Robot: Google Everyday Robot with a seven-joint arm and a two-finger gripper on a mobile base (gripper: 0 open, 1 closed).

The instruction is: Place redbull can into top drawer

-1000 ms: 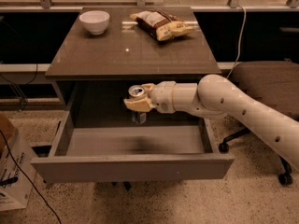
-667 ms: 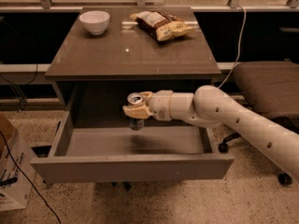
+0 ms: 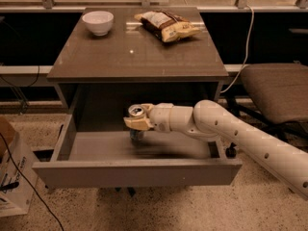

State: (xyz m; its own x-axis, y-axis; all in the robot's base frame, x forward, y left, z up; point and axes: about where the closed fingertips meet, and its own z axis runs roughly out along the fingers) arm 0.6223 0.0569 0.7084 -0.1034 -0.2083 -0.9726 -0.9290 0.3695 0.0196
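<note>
**Silver can (image 3: pixel 136 111) clamped in the gripper (image 3: pixel 136 124) inside the open drawer (image 3: pixel 137 173)**

Closed around the middle of the can, with tan fingers (image 3: pixel 131 124) pressed against its sides. Pull-tab top showing above the fingers, blue and silver lower part showing below them. Held upright within the drawer, toward the back and a little left of centre, just under the front edge of the worktop (image 3: pixel 139 57). Low over the pale grey drawer bottom; touching it or not, impossible to tell.

Reaching in from the right, across the drawer's right wall: white arm (image 3: pixel 231 131), thick and rounded, dotted with small dark holes along its length.

Grey, wide and shallow, standing well out from under the worktop, with a plain flat front panel turned toward the camera.

Up on the brown worktop, well apart from the can: white bowl (image 3: pixel 98 22) near the back left corner, and yellow and brown snack bag (image 3: pixel 166 25) lying flat at the back, right of centre. Bowl and bag apart from each other, bare surface between them.

Just beside the worktop on the right: chair (image 3: pixel 279 88) with a padded grey-brown seat. White cable (image 3: pixel 246 37) hanging down between worktop and chair.

On the speckled floor (image 3: pixel 192 211) at far left: cardboard box (image 3: pixel 12 172), partly cut off by the edge of the view.
</note>
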